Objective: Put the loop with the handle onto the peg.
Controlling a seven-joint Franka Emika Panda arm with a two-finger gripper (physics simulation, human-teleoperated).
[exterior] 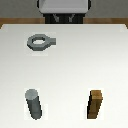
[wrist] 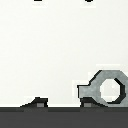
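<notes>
Exterior view: flat grey faceted loop with the handle (exterior: 39, 42) on white table (exterior: 75, 65), jaws open in the wrist view.

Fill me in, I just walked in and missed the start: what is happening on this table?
Nothing is being handled yet. The loop with the handle lies flat on the white table, untouched. The grey peg stands upright nearer the camera, with a brown wooden block off to the exterior view's right of it. The arm's jaws show clearly in the wrist view, and they are open.
</notes>
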